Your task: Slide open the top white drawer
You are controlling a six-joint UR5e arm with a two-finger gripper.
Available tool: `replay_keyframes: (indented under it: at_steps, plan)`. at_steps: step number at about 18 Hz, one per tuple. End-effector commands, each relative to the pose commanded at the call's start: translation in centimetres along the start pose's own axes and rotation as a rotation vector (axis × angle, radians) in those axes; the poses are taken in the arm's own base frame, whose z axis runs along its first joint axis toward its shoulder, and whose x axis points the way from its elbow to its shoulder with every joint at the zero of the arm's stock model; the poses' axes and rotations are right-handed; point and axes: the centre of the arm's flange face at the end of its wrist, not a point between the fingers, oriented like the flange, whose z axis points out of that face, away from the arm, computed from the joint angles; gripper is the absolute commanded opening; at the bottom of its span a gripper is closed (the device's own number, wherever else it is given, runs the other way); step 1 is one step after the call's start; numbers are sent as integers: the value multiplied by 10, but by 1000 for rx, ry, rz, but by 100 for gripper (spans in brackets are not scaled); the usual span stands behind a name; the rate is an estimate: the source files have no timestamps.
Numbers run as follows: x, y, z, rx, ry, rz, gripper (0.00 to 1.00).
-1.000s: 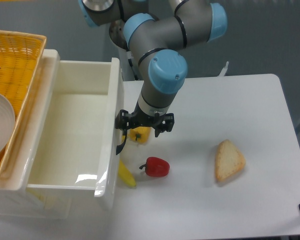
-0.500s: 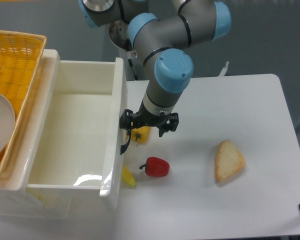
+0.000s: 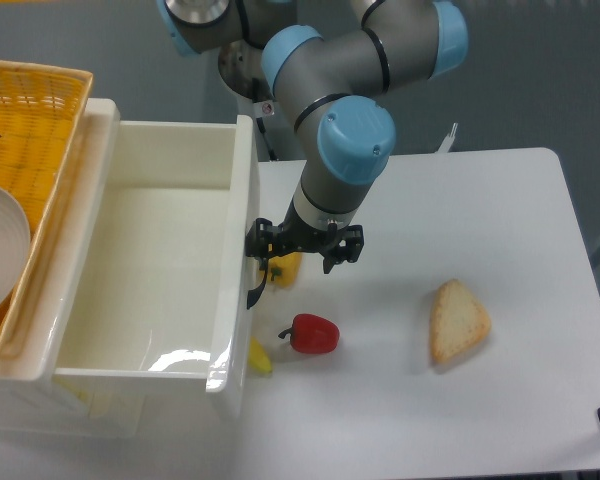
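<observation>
One white tabletop point(image 3: 460, 420), carrying all items below.
One top white drawer point(image 3: 140, 270), deep glossy cream-white box, pulled well out over the tabletop's left side; interior bare; front panel further right than a second ago, so pull under way and largely done.
One UR5e arm, grey with blue joint caps, reaching down from above to the drawer front; shifted right together with the panel.
One yellow wicker basket point(image 3: 30, 110), upper left, holding a pale plate, partly cut off by the frame edge.
One end effector point(image 3: 302, 242), black, at the drawer front beside the curved black bar handle point(image 3: 254, 290); apparently hooked on or gripping it, though fingers too small to tell clenched or released.
One bread slice point(image 3: 457, 320), right, well apart.
One red pepper point(image 3: 313, 333), near the drawer front.
One yellow pepper point(image 3: 283, 268), under the end effector.
One banana point(image 3: 259, 357), mostly hidden by the advancing front; contact risk if pulled further.
</observation>
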Motion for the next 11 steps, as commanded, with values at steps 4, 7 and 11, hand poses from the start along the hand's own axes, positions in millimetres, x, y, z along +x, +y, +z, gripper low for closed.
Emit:
replay_keyframes:
  at_steps: [4,7,11]
  plan:
    - [-4,0,-1,1,0,-1,100]
    - [-6,1,-2,3,0,-6,100]
    - [-10,1,-2,4,0,-10,100]
